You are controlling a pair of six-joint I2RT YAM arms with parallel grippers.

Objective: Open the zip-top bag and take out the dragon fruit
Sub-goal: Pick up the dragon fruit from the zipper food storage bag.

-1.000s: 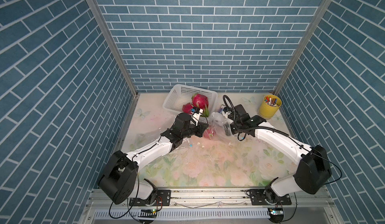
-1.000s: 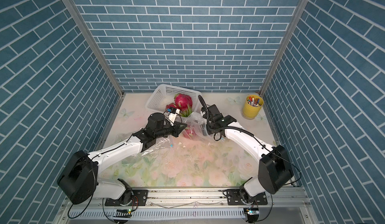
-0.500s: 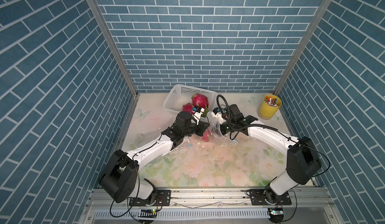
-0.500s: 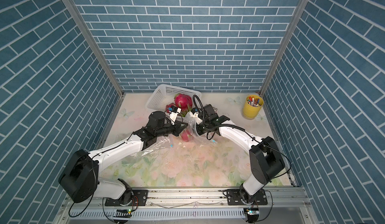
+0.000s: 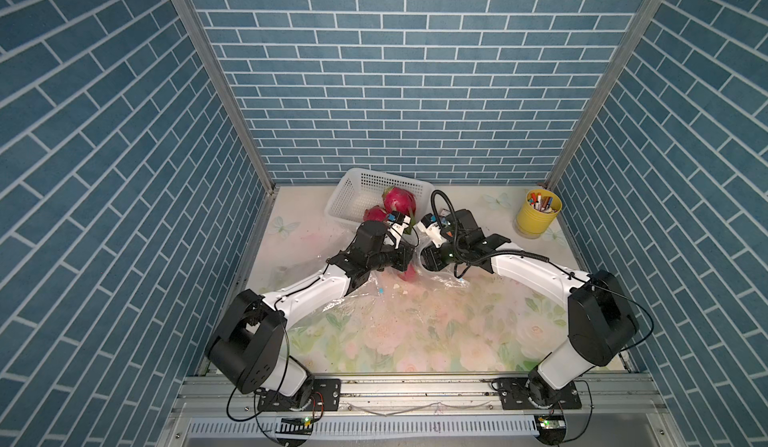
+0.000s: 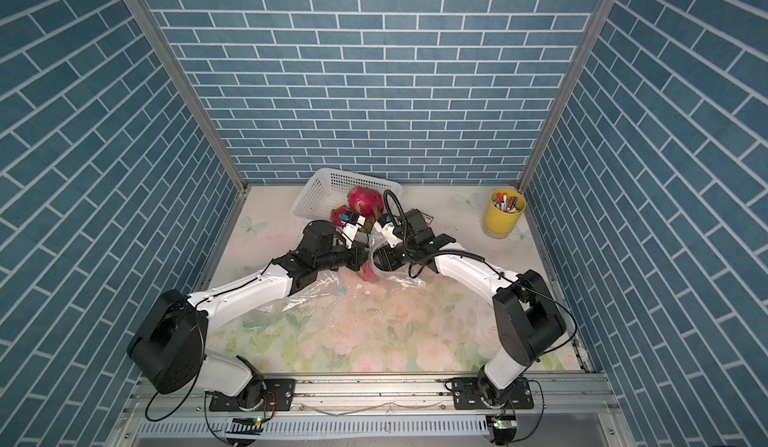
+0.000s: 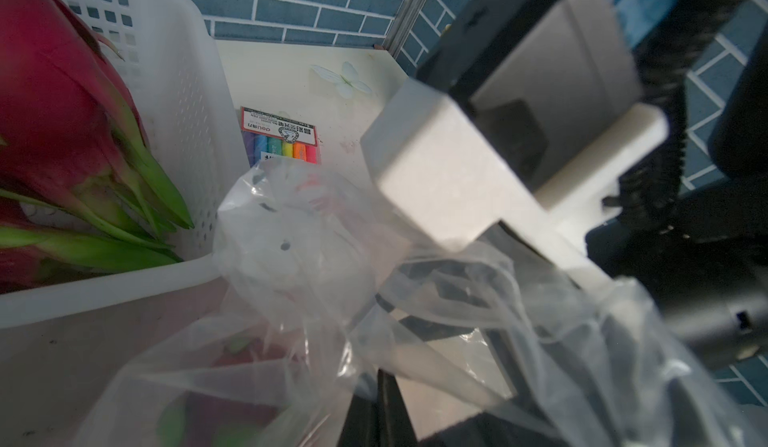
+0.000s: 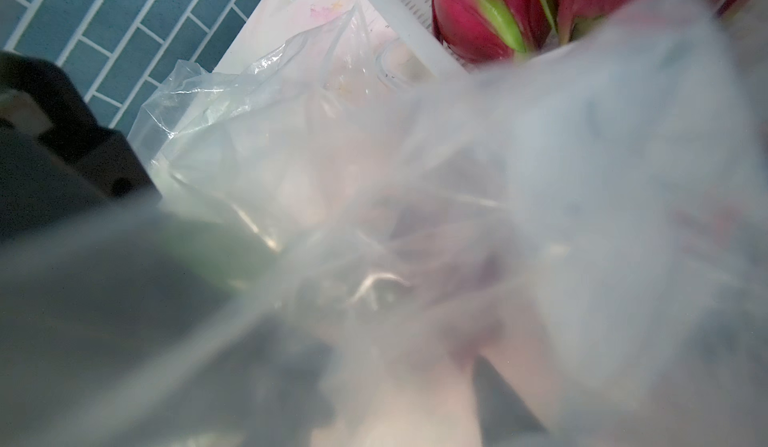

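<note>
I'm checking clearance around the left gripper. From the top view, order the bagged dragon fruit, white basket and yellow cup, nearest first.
1. Bagged dragon fruit, right by the left gripper.
2. White basket, behind, near back wall.
3. Yellow cup, back-right corner.

Crumpled clear zip-top bag (image 5: 441, 285) with 1 dragon fruit (image 5: 409, 274) inside
The bag lies on the worktop (image 5: 415, 341) around its middle, in front of the basket; the red fruit shows through the film.

Bright, even light, soft shadows; both wrist views blur up close (the bag (image 8: 457, 174) fogs one).
</note>
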